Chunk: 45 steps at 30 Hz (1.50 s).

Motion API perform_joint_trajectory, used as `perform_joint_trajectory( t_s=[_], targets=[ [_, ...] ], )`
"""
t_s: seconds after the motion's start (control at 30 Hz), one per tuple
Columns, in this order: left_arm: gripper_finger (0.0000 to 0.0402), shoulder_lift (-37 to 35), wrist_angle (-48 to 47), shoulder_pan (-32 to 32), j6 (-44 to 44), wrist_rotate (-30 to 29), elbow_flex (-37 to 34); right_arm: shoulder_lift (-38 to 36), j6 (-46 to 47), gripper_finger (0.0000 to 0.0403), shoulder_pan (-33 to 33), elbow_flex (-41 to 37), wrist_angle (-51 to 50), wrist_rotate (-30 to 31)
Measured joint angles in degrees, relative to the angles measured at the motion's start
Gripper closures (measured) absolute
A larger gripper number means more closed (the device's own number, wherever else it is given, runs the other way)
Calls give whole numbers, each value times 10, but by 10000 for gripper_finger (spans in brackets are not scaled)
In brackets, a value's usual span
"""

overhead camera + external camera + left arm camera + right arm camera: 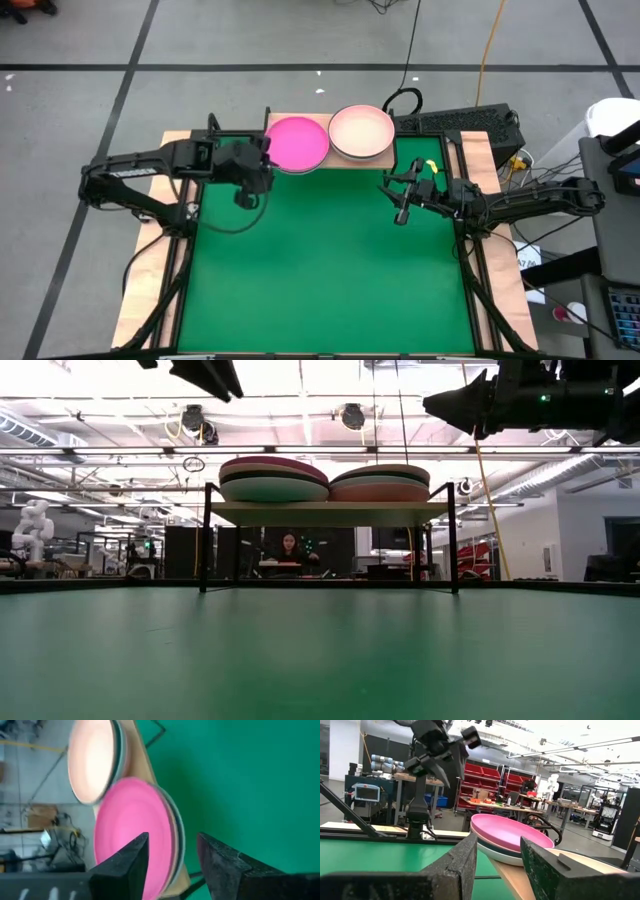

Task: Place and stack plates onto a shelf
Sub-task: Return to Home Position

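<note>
**Status: Plates on Shelf, Both Tools Empty**

1. Shelf. The shelf (274,122) stands at the far edge of the green mat (330,270) that covers the surface (148,262). It is a light-wood board on thin black legs, and the low view shows it raised clear of the mat.

2. Plates. Two stacks sit side by side on the board, close together.
   - The left stack (273,480) is topped by a magenta plate (296,143). Seen from the side, a dark plate and a pale mint-white plate lie under it, the pale one lowest.
   - The right stack (380,484) is topped by a pale peach plate (361,131). A dark rim shows near its top in the low view, with rose-toned plates under it.
   - The exact number of plates per stack cannot be told.

3. Left tool. The left tool (247,192) hangs above the mat, just in front of the left stack and slightly to its left. Its fingers (125,867) are moderately wide apart, with nothing between them.

4. Right tool. The right tool (401,212) hangs above the mat, in front of the shelf's right end and apart from the plates. Its fingers (455,865) are parted and it holds nothing.

5. Background. A person (288,548) shows in the room beyond, framed under the board in the low view.
</note>
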Motion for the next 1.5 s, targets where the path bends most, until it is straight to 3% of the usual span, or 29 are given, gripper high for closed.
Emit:
perform_joint_trajectory(
  t_s=[0.23,0.3,0.53,1.0,1.3,1.4,1.5],
  targets=[
    [262,-15,54,-40,-122,5,1,0,0,271,0,0,-1,0],
    [265,-15,46,-49,-153,-19,0,0,0,271,0,0,-2,0],
    [265,-15,77,-51,-175,-35,0,0,0,271,0,0,-7,0],
    [266,-16,399,-26,-199,-90,0,0,0,271,0,0,-7,0],
    [271,-31,404,-26,-194,-101,0,0,3,271,0,0,15,-1],
    [298,-56,389,-26,-197,-101,0,-1,44,271,5,0,25,-16],
    [338,-87,358,-29,-217,-101,0,-18,15,271,13,0,27,-63]
  ],
)
